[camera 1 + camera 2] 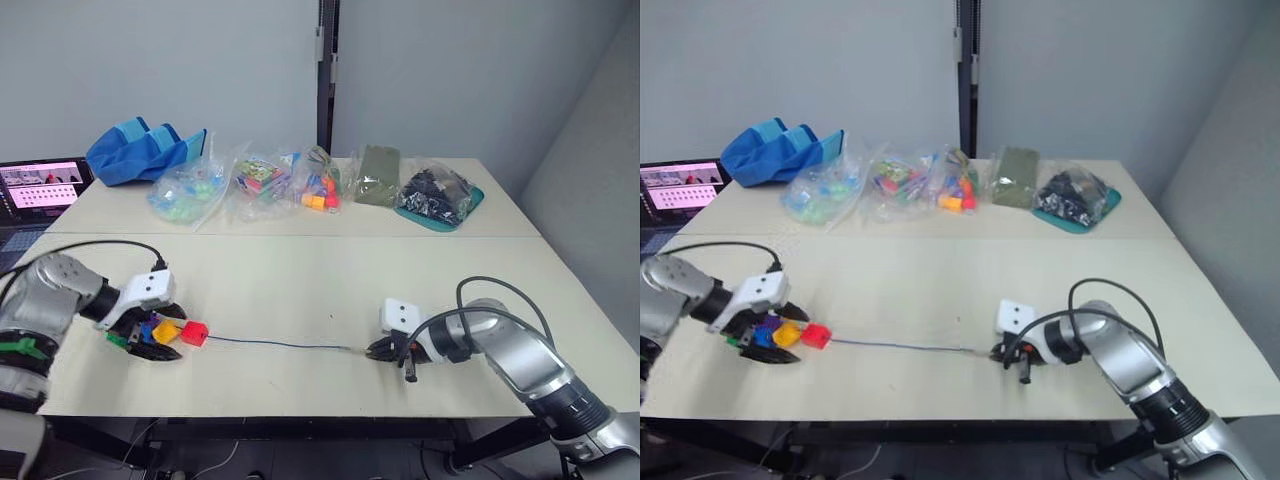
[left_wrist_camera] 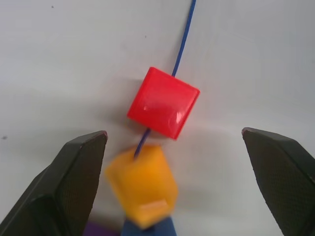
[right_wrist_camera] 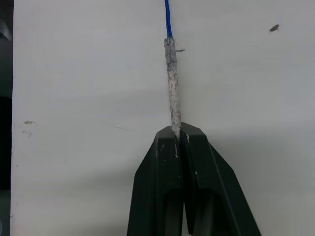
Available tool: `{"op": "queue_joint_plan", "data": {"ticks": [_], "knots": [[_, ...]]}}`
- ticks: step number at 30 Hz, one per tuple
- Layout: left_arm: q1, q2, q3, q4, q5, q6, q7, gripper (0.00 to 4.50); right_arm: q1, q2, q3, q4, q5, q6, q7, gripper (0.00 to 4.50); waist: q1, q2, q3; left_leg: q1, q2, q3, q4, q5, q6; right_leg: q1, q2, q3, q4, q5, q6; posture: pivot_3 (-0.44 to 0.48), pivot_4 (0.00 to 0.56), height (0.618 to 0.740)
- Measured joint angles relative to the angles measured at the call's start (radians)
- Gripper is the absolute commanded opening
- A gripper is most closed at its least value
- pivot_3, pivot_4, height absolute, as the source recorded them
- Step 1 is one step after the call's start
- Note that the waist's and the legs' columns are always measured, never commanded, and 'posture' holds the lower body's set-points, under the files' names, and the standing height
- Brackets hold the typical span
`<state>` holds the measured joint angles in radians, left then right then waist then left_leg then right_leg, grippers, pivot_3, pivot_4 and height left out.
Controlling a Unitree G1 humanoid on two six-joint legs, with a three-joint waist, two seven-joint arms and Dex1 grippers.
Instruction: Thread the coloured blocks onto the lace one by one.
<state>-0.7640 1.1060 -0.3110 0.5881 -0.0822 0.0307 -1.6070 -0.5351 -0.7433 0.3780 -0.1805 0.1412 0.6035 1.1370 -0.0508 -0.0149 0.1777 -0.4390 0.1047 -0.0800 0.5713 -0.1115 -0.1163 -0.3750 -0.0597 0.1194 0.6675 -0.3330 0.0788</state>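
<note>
Your right pincer (image 3: 176, 135) is pinching the lace (image 1: 270, 343) tip; your left pincer (image 2: 174, 147), gaping around the red block (image 2: 163, 102), seems finishing threading; grasp next.

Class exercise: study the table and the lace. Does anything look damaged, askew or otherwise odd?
The lace's stiff tip, pinched in the shut right gripper, looks worn: its pale surface is rough and flaky. The red block and orange-yellow block sit threaded between the open left gripper's fingers.
</note>
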Motion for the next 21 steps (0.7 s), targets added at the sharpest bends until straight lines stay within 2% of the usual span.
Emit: {"op": "queue_joint_plan", "data": {"ticks": [4,13,21], "knots": [[-0.042,-0.010,-0.072,-0.027,0.036,-0.003,-0.002,4.48,0.013,-0.002,-0.007,-0.016,0.000,0.013,-0.015,0.00,0.009,0.000,0.000,0.000,0.000,0.000,0.001,0.000,0.000,0.000,0.000,0.000,0.001,0.000,0.000,0.000,0.150,0.740],[-0.062,-0.112,-0.107,-0.046,0.146,-0.130,0.001,4.48,0.033,0.016,-0.015,-0.037,0.002,0.020,-0.054,0.00,0.012,-0.001,0.000,0.000,0.000,0.000,0.001,0.000,0.000,0.000,0.000,0.000,0.001,0.000,0.000,0.000,0.150,0.740],[-0.054,-0.119,-0.103,-0.052,0.214,-0.196,0.017,1.97,0.034,0.017,-0.015,-0.038,0.001,0.021,-0.065,0.00,0.009,-0.001,0.000,0.000,0.000,0.000,0.001,0.000,0.000,0.000,0.000,0.000,0.001,0.000,0.000,0.000,0.150,0.740]]}}
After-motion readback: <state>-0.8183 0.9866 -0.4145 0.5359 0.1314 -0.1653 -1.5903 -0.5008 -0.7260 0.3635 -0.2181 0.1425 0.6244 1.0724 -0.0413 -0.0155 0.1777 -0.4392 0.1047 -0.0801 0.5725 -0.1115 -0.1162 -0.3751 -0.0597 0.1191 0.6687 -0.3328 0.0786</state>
